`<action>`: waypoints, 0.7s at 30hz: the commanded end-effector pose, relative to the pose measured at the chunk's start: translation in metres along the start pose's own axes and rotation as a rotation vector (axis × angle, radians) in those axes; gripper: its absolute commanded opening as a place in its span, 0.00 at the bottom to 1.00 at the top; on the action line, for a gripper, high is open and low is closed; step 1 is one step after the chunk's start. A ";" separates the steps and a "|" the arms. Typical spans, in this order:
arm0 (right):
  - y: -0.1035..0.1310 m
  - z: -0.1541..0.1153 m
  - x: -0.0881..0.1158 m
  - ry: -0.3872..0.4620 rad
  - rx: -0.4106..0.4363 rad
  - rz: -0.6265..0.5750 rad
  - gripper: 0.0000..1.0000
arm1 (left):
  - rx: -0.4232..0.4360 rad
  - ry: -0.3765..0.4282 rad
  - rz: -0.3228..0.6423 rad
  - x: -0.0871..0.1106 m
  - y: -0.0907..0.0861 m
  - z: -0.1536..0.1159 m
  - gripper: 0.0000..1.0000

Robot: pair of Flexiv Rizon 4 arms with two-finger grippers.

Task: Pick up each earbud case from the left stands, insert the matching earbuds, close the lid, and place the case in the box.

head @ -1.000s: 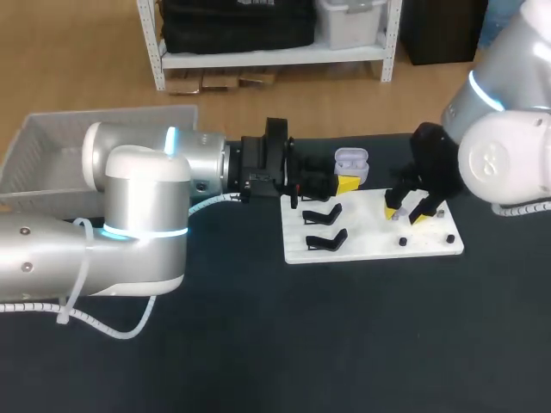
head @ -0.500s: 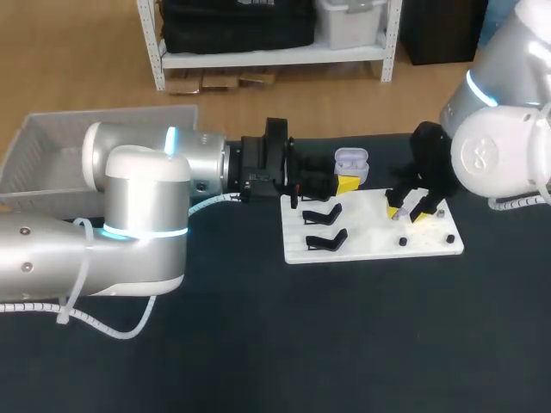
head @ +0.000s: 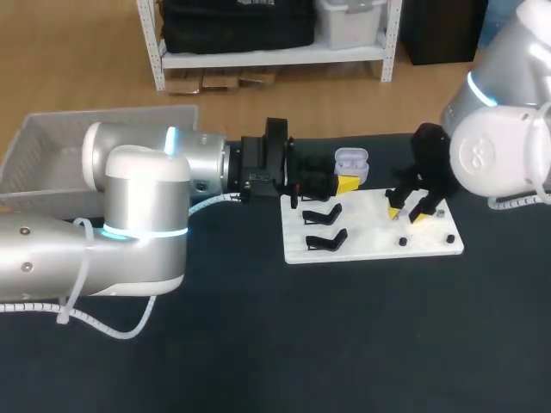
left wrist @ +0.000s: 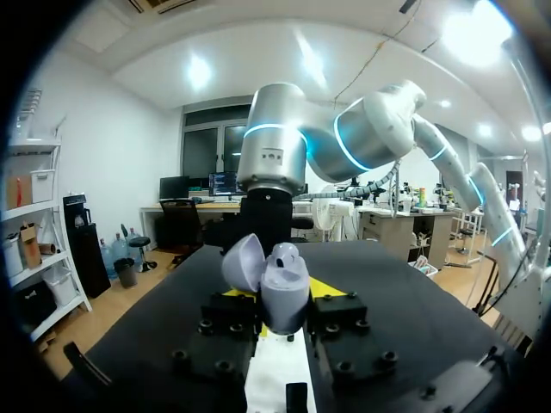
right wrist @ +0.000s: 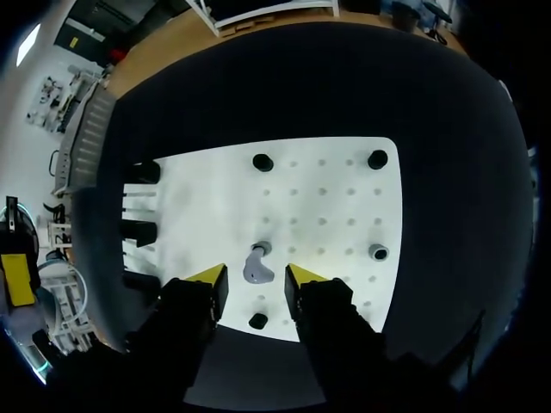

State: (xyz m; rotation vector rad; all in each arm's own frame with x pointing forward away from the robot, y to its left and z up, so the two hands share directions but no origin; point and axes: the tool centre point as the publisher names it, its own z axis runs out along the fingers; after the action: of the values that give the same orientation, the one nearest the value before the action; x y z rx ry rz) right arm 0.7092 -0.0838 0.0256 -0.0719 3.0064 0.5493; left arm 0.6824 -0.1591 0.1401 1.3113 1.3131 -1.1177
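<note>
While the left gripper (left wrist: 284, 297) pinches the open case (head: 350, 160) at the head view's centre, the earbud (right wrist: 256, 265) lies directly between the right gripper's (right wrist: 256, 279) spread fingers, further right.

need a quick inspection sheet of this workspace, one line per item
surface: dark table with a white board on it
job's things: earbud case, lid open, in left gripper; earbud lying on the board; three black stands bare; box at the table's left
clutter: nothing seen
grippers: left shut on the case; right gripper open, fingers either side of the earbud
cables: white cable along left arm
surroundings: shelf with bags and boxes behind the table, office desks
</note>
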 end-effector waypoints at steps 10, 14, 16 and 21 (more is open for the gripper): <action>0.001 0.001 -0.002 0.009 0.001 -0.003 0.32 | -0.006 -0.009 0.005 0.002 -0.001 0.000 0.00; 0.002 0.002 -0.002 0.011 0.002 -0.004 0.33 | -0.006 -0.009 0.005 0.002 -0.001 0.000 0.00; 0.002 0.003 -0.003 0.010 0.002 -0.001 0.33 | -0.006 -0.009 0.005 0.002 -0.001 0.000 0.00; 0.001 0.003 -0.004 0.008 0.004 0.003 0.27 | -0.006 -0.009 0.005 0.002 -0.001 0.000 0.00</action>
State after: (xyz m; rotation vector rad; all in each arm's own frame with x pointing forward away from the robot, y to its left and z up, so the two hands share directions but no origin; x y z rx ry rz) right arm 0.7123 -0.0817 0.0240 -0.0700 3.0137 0.5456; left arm 0.6824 -0.1591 0.1401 1.3113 1.3131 -1.1177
